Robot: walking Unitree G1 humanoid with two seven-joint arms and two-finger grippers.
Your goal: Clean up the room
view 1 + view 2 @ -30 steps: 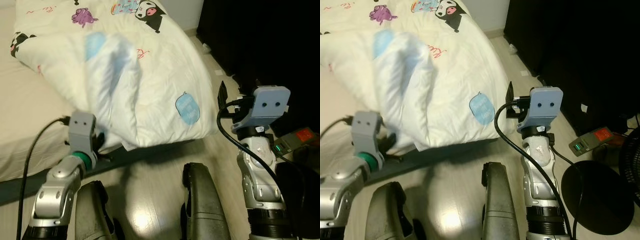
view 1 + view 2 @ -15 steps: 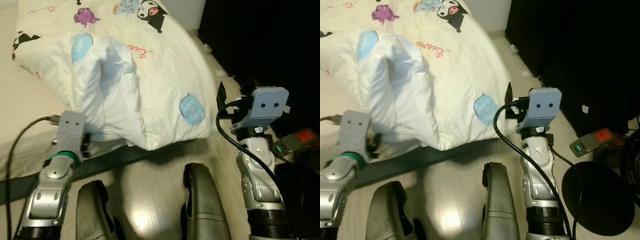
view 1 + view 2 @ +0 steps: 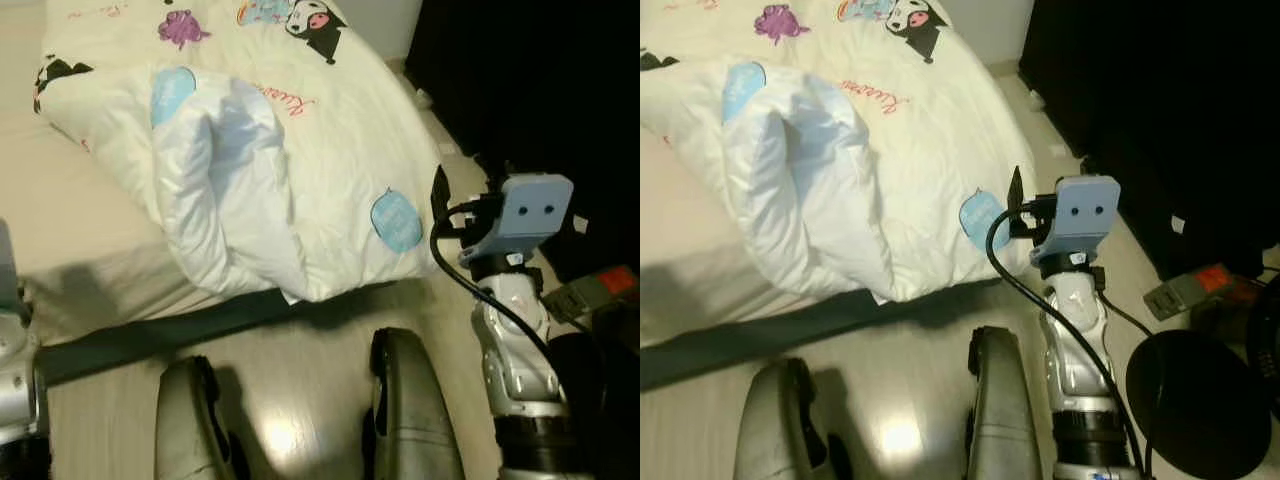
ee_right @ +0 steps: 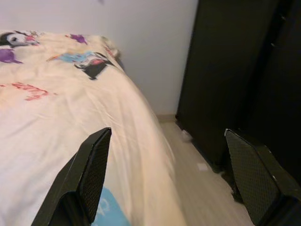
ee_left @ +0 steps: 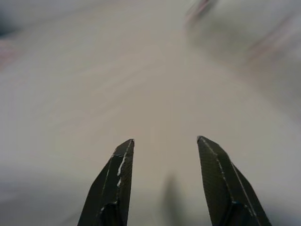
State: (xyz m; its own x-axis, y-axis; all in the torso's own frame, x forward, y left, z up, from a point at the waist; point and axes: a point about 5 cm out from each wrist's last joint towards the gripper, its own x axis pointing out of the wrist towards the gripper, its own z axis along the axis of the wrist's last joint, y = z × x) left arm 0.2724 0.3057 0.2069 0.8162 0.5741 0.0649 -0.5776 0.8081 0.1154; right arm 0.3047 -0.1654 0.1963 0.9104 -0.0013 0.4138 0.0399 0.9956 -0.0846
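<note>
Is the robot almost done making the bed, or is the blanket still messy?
Not done yet. The white cartoon blanket lies on the bed, but one corner is folded back into a bunched lump near the edge. Nothing is in hand: the left gripper is open above the pale sheet, and the right gripper is open beside the bed. Flattening that fold is left.
</note>
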